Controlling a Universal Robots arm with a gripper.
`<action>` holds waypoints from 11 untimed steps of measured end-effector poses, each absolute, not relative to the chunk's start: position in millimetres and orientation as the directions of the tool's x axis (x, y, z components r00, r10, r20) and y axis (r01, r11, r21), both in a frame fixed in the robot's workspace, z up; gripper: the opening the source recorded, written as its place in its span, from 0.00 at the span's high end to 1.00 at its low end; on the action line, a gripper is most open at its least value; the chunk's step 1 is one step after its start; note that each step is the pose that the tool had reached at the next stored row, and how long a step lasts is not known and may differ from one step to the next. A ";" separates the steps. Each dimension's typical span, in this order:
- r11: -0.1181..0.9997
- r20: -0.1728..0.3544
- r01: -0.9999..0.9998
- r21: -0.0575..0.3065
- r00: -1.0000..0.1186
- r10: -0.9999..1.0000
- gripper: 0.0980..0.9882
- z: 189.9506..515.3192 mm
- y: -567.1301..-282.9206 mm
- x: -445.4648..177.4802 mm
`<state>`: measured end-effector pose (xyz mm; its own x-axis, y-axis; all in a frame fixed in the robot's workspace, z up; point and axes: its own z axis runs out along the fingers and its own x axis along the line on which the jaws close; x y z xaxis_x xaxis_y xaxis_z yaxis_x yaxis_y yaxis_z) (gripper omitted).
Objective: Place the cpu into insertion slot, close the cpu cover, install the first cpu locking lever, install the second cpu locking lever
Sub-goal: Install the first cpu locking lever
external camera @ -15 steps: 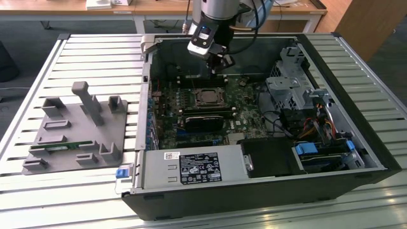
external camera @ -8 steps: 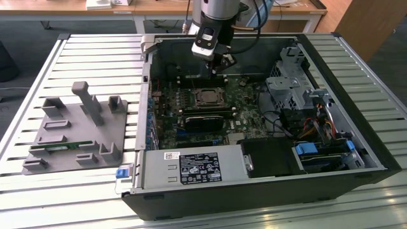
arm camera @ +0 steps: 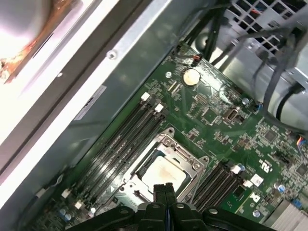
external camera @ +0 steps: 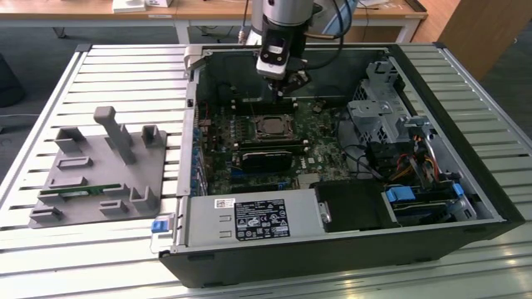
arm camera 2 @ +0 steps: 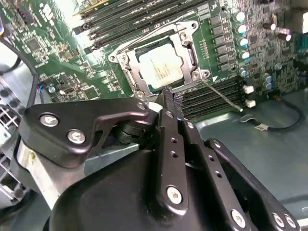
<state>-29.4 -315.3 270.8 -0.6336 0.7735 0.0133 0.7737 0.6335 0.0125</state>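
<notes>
Fingers [external camera: 281, 93] clenched on nothing in the exterior view, hanging inside the open computer case [external camera: 332, 265] on the slatted bench [external camera: 124, 75], just above the insertion slot [external camera: 253, 129] with the cpu [external camera: 273, 126] seated in it. Grey fixture tray [external camera: 91, 180] well apart, toward the exterior view's left

Second wrist view: fingers [arm camera 2: 167, 139] pressed flat together, empty, tips just beside one edge of the insertion slot [arm camera 2: 190, 29]. cpu [arm camera 2: 161, 67] flat in the socket, cpu cover [arm camera 2: 136, 74] lying down around it, pale face visible through the window. Thin locking lever [arm camera 2: 222, 95] sticking out from a corner across the memory slots [arm camera 2: 204, 105], looks unlatched. Second rod [arm camera 2: 149, 37] along the far edge, cannot tell whether hooked

First wrist view: fingers [arm camera: 160, 195] shut, cpu [arm camera: 163, 171] just past the tips, cpu cover [arm camera: 179, 155] framing it

Handling, judged: cpu light, rigid, fragile on the contact side, edges only. Cover thin stiff sheet metal, better pressed on the frame than on the chip. Lever springy, slick wire, likely to slide off closed tips, best engaged near the bent free end
</notes>
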 end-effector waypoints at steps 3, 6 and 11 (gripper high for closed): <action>0.669 0.013 0.743 0.013 -0.670 0.743 0.99 270.8 -315.3 -29.4; 0.700 0.013 0.714 0.012 -0.700 0.714 0.99 270.8 -315.3 -29.4; 0.752 0.013 0.659 0.013 -0.752 0.659 0.99 270.8 -315.3 -29.4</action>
<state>-29.4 -315.3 270.8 -0.7522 0.6588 0.0132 0.6589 0.7521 0.0126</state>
